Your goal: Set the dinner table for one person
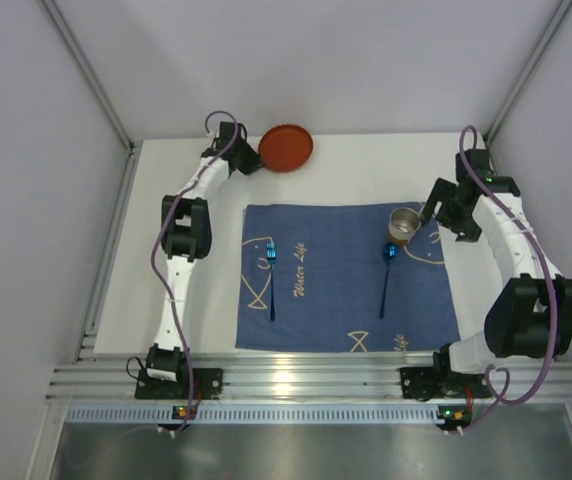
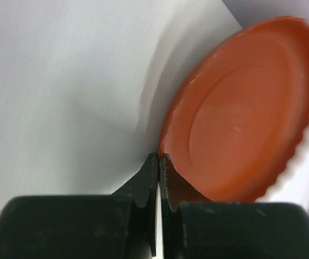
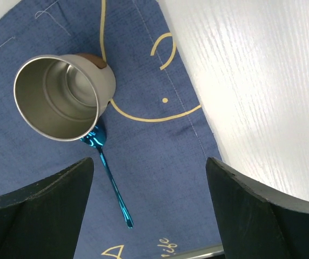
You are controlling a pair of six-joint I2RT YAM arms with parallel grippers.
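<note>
Where left fingers (image 2: 145,186) meet, dinner table (image 2: 62,108) lies beneath.

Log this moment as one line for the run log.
left gripper: jaws shut at orange plate rim, hold unclear | right gripper: jaws open near metal cup on placemat

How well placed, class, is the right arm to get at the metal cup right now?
Probably yes: the right gripper hangs open just beside the metal cup, and nothing lies between them. Only the blue spoon is near, its bowl close against the cup's base.
</note>
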